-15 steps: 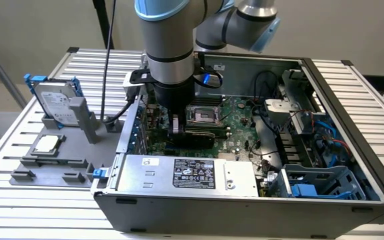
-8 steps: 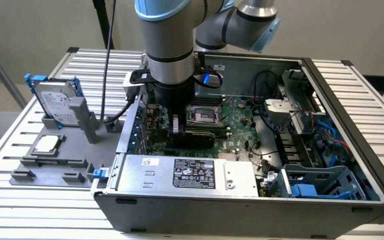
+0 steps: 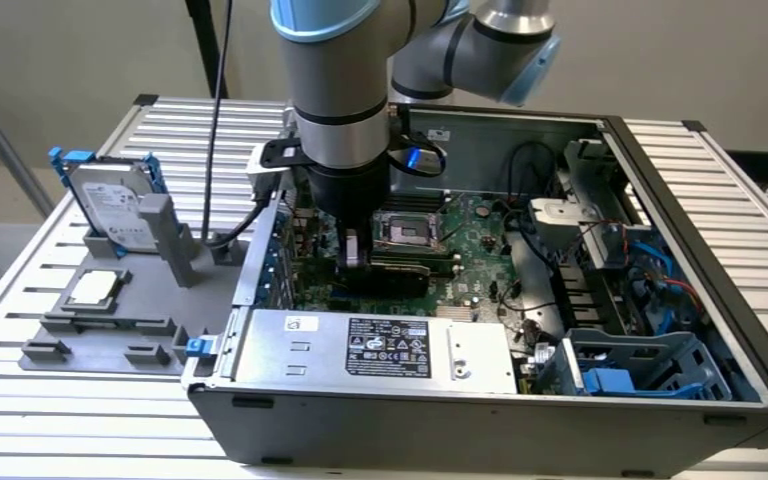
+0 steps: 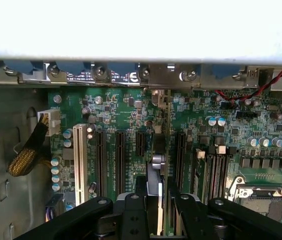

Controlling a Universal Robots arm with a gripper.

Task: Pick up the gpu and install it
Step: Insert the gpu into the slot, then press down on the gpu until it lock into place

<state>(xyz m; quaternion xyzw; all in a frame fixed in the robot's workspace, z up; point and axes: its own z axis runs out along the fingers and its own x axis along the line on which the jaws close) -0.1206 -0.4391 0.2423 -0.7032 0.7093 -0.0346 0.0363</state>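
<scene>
- Nearest the wrist camera: the black pincer (image 4: 156, 210), its two fingers (image 4: 131, 212) clenched on the top edge of the gpu (image 4: 157, 150), which stands edge-on and runs away toward the case's back wall.
- In the exterior view the pincer (image 3: 352, 262) is down inside the open computer case (image 3: 491, 420), the gpu (image 3: 381, 280) a dark card hanging over the green motherboard (image 3: 471, 225).
- Step in hand, as I judge it: the install. Card is lifted and carried in, held above the row of black slots (image 4: 120, 160); whether its edge has entered a slot I cannot tell.
- What seating calls for: card edge lined up along one slot, bracket end (image 4: 156, 97) meeting the rear opening, then a straight push down.
- In the way: neighbouring slots close on either side; a white slot (image 4: 80, 160) farther off; the processor socket (image 4: 265, 192) nearby; a braided cable (image 4: 27, 155) off to the side.
- Elsewhere: on the slatted counter (image 3: 64, 400), at the exterior view's left, a grey holder (image 3: 104, 330) with a hard drive (image 3: 107, 205) upright and a small square chip (image 3: 95, 288) lying flat.
- Power supply (image 3: 371, 350) sits along the case's near edge.
</scene>
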